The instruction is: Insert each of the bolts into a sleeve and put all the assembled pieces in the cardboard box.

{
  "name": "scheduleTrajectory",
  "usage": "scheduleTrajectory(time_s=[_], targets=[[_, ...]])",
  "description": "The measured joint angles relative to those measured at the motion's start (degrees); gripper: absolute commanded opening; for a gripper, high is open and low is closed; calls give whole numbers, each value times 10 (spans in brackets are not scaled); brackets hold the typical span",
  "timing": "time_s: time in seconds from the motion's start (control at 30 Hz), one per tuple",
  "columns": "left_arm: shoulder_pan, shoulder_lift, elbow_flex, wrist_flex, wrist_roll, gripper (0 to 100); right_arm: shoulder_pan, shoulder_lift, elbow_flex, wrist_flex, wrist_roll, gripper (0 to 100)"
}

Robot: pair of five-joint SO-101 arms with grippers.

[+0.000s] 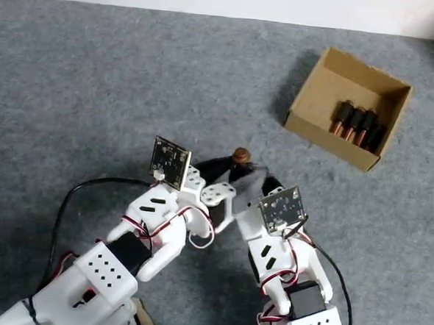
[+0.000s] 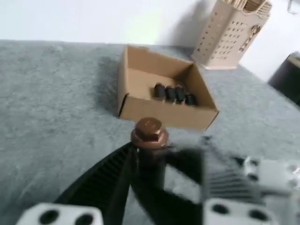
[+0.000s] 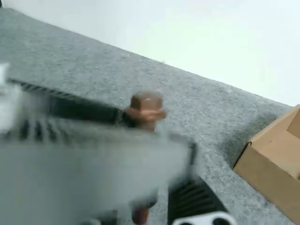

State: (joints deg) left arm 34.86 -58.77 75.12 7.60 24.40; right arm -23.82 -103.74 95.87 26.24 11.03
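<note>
Item, left: the left tool (image 1: 224,170), at the middle of the grey tabletop (image 1: 96,89), opening around a black sleeve (image 2: 151,161) held upright. Item, centre: one bolt (image 1: 240,155), copper-coloured, its hexagonal head standing just above the top of the sleeve. In the right wrist view a copper tip shows below, so the shank appears to be well down inside. Item, just right of centre: the right tool (image 1: 256,182), close against the same piece; it is clenched. Item, far right and well apart: the cardboard box (image 1: 327,142), open-topped, with a row of finished pieces (image 1: 355,125) lying side by side against one wall. Item, beyond the box: a perforated holder (image 2: 232,30), not part of the task. Step in hand, by judgement: seating this bolt in its sleeve, near completion. Next move calls for the left tool to finish letting go while the other carries the piece over the box wall, kept level so the bolt does not slide out, and sets it beside the row.
</note>
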Motion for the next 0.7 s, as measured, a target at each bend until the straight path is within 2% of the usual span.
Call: scheduleTrajectory(time_s=[0.2, 0.4, 0.7], targets=[[-2, -1, -35, 93, 43, 309, 4, 0, 0, 0, 0, 5], [-27, -1, -39, 99, 57, 309, 14, 0, 0, 22, -10, 5], [-29, -1, -39, 109, 57, 309, 83, 16, -6, 83, -42, 5]])
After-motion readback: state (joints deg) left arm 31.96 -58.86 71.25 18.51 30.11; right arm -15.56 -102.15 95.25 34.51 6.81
